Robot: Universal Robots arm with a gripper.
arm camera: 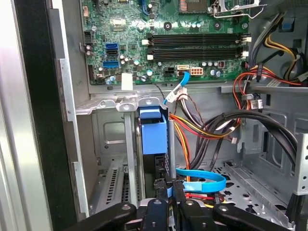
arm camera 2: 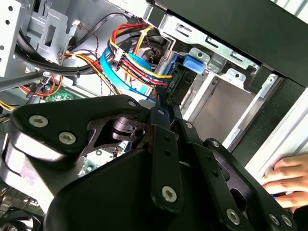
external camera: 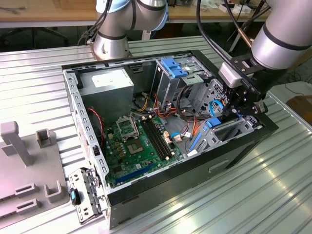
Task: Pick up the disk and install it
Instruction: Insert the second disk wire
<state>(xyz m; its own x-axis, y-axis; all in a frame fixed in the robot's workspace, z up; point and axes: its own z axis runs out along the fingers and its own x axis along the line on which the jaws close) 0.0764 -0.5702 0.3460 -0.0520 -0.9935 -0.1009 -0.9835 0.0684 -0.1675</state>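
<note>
The disk (arm camera: 154,137) stands on edge in the grey drive cage (arm camera: 108,130) at the case's front corner, its blue rail facing out and its dark body below. In the exterior view the disk's blue edge (external camera: 213,122) shows at the exterior view's right, just under my gripper (external camera: 242,113). My gripper (arm camera: 168,190) reaches down into the cage, fingers drawn close together and pinching the disk's near edge. In the second wrist view the gripper (arm camera 2: 161,103) meets the disk's dark end (arm camera 2: 179,74) beside the cable plugs.
Red, yellow and black cable bundles (arm camera: 202,127) and a blue flat cable (arm camera: 204,182) crowd the space beside the cage. The motherboard (external camera: 134,141), the power-supply box (external camera: 107,83) and a blue bracket (external camera: 173,66) fill the case. A person's hand (arm camera 2: 285,180) rests by the case wall.
</note>
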